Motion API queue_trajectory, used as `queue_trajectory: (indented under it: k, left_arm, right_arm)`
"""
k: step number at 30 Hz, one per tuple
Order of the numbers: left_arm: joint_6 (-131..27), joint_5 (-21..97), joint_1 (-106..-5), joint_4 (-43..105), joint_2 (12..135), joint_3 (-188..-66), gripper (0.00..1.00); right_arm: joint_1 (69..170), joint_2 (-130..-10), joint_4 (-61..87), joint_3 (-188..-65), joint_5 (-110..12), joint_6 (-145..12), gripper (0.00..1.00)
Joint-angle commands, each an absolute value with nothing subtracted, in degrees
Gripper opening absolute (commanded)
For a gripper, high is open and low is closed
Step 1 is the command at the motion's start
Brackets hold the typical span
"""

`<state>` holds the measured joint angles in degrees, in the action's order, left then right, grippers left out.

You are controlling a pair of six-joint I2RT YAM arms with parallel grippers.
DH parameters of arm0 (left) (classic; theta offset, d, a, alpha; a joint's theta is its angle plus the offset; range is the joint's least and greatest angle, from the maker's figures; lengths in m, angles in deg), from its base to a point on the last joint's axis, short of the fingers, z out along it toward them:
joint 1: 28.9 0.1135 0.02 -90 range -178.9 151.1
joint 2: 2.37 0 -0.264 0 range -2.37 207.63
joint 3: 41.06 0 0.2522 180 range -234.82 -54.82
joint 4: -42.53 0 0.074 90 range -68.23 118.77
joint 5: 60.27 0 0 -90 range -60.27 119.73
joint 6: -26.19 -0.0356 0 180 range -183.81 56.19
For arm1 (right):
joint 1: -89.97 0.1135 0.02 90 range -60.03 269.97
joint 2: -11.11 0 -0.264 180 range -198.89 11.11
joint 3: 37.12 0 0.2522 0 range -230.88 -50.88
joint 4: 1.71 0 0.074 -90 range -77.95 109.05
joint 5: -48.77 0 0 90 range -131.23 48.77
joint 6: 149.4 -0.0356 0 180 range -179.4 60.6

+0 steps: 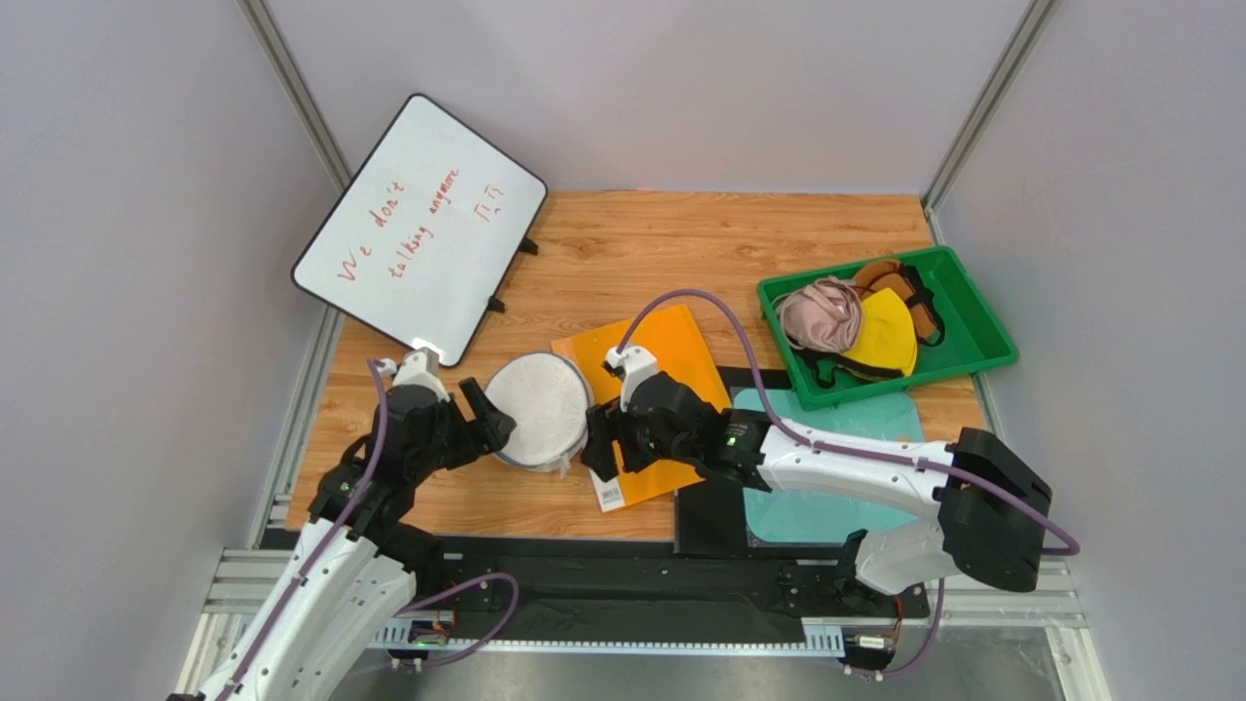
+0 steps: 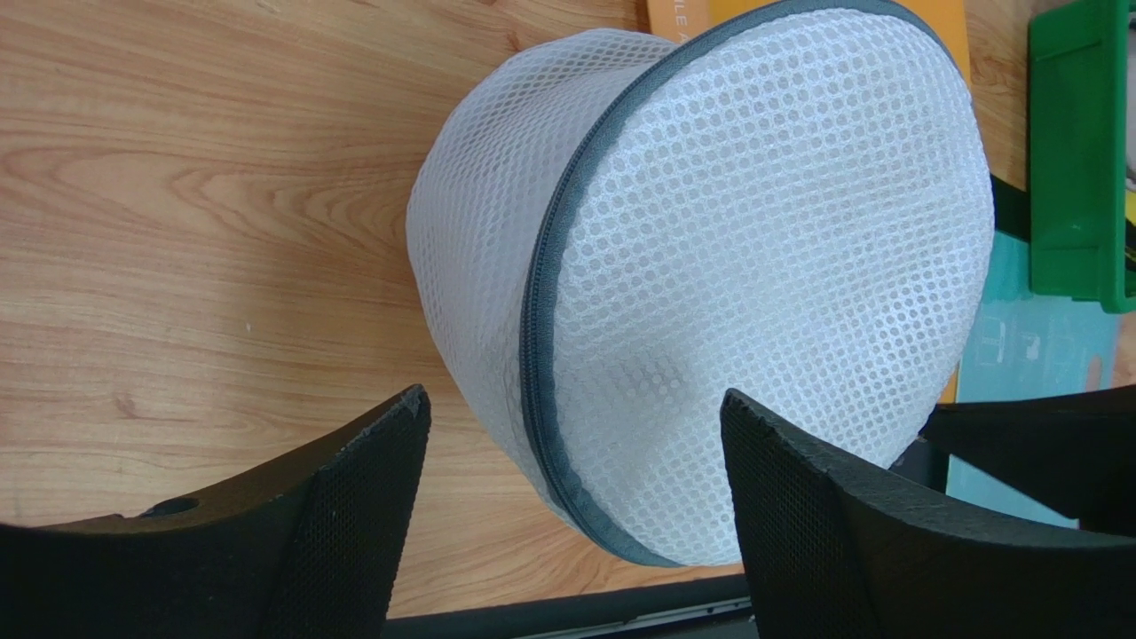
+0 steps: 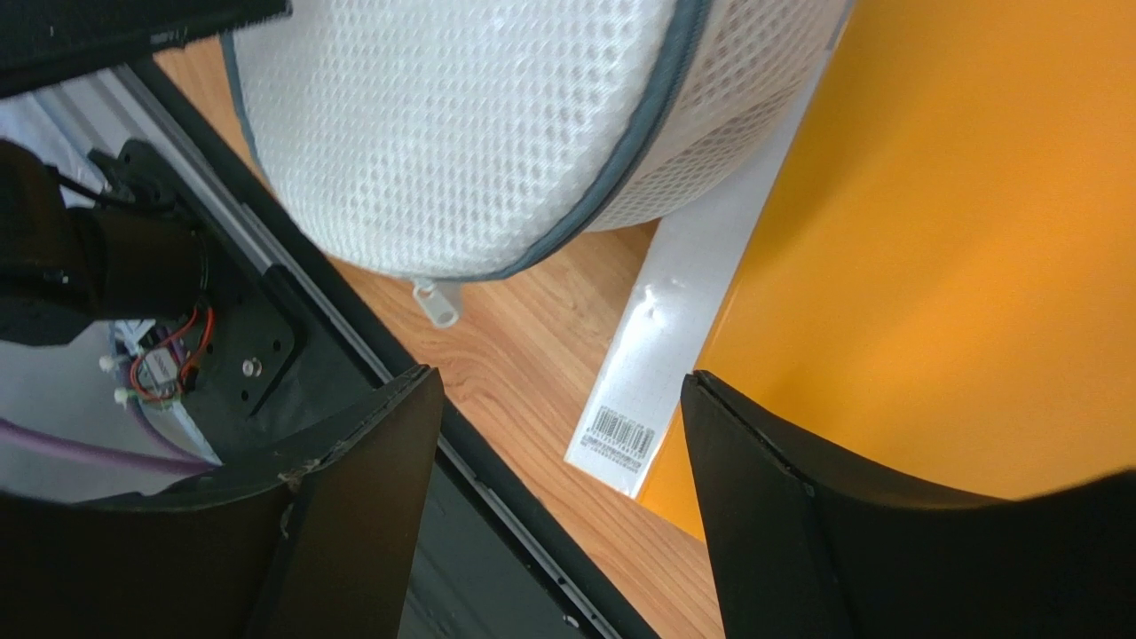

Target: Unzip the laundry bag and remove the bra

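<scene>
The laundry bag (image 1: 538, 409) is a round white mesh drum lying at the table's near middle, its dark zipper rim (image 2: 540, 306) closed as far as it shows. My left gripper (image 1: 490, 424) is open at the bag's left side; in the left wrist view its jaws (image 2: 574, 400) straddle the bag's (image 2: 774, 253) near edge without touching it. My right gripper (image 1: 593, 441) stands open just right of the bag (image 3: 454, 120), nothing between its fingers (image 3: 560, 377). A small pale zipper pull (image 3: 434, 304) hangs below the rim. The bra is hidden; nothing coloured shows through the mesh.
An orange packet (image 1: 666, 383) with a barcode label (image 3: 616, 433) lies under the bag's right side. A teal mat (image 1: 834, 453) lies right of it. A green tray (image 1: 983, 329) at the back right holds pink, yellow and brown garments. A whiteboard (image 1: 417, 227) leans at the back left.
</scene>
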<state>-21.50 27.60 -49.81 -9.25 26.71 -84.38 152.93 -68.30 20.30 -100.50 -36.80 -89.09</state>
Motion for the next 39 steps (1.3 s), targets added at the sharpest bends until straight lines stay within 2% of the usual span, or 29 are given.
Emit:
queue_trajectory:
  k: [1,5,16,29,36,39]
  left_arm:
    - [-19.9,28.4,-49.5,-7.1,26.6,-84.1,0.83]
    - [-19.7,28.2,-49.5,-6.2,26.7,-83.9,0.74]
    - [-20.0,26.8,-49.5,-6.6,27.9,-83.4,0.71]
    - [-20.2,26.6,-49.5,-5.5,28.3,-83.1,0.55]
    - [-20.3,26.5,-49.5,-5.4,28.5,-83.4,0.44]
    - [-20.4,26.3,-49.5,-5.5,28.4,-83.7,0.43]
  right_arm:
    - [153.6,-68.4,10.6,-98.9,-43.6,-84.9,0.71]
    - [154.8,-69.0,8.4,-98.5,-44.9,-82.7,0.69]
    - [157.6,-75.5,7.4,-101.4,-41.3,-82.1,0.63]
    - [157.7,-77.9,5.5,-103.4,-37.6,-81.8,0.54]
    - [157.7,-78.4,5.9,-104.0,-37.0,-81.4,0.44]
    - [157.7,-78.4,5.8,-104.1,-36.9,-81.2,0.37]
